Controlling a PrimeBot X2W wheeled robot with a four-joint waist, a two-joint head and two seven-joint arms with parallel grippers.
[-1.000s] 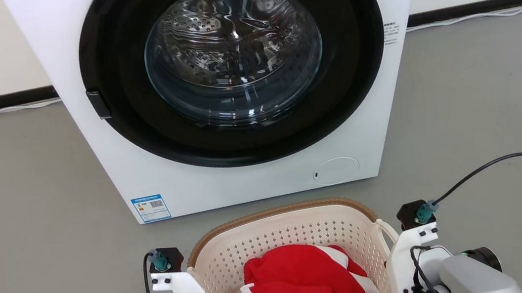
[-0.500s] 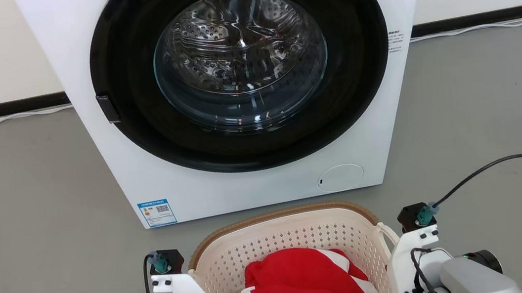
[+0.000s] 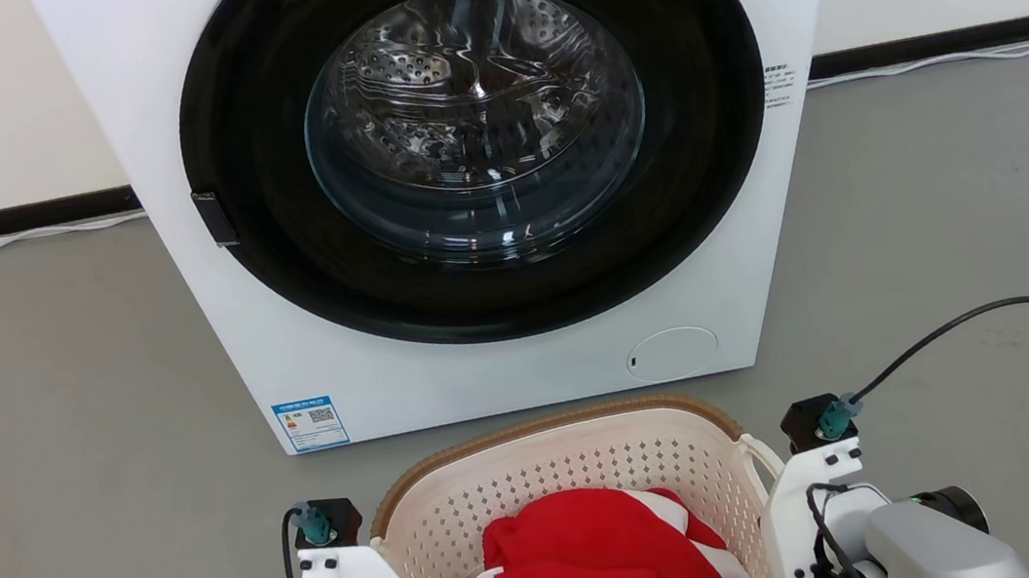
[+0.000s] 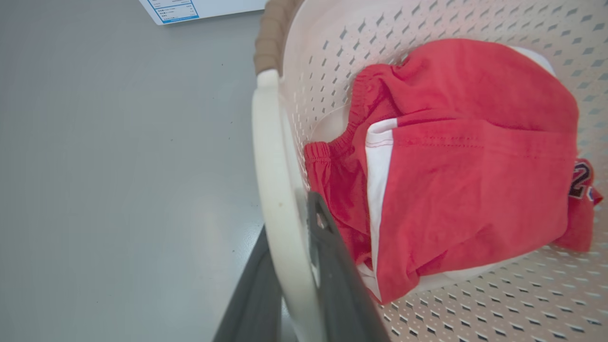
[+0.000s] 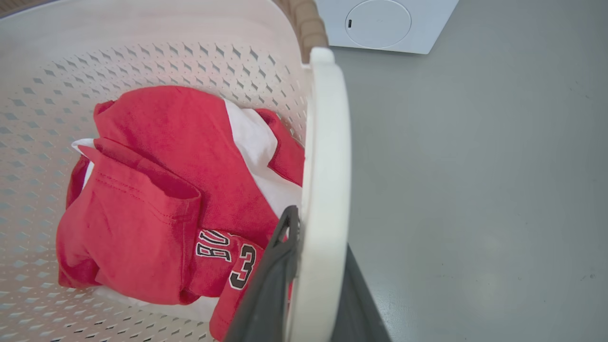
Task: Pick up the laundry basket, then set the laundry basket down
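Observation:
The laundry basket, cream and perforated with a brown rim, sits low in the head view between my two wrists. A red and white garment lies in it. In the left wrist view my left gripper is shut on the basket's white loop handle, one dark finger inside the loop and one outside. In the right wrist view my right gripper is shut the same way on the other handle. Whether the basket's base touches the floor is hidden.
A big white washing machine with a closed round glass door stands just beyond the basket. Grey floor lies open to both sides. A black cable loops off my right wrist. A wall with a dark skirting runs behind.
The head view has shifted, so the washing machine shows slightly lower and further right. Both grippers keep their hold on the basket's handles, and the basket stays between them.

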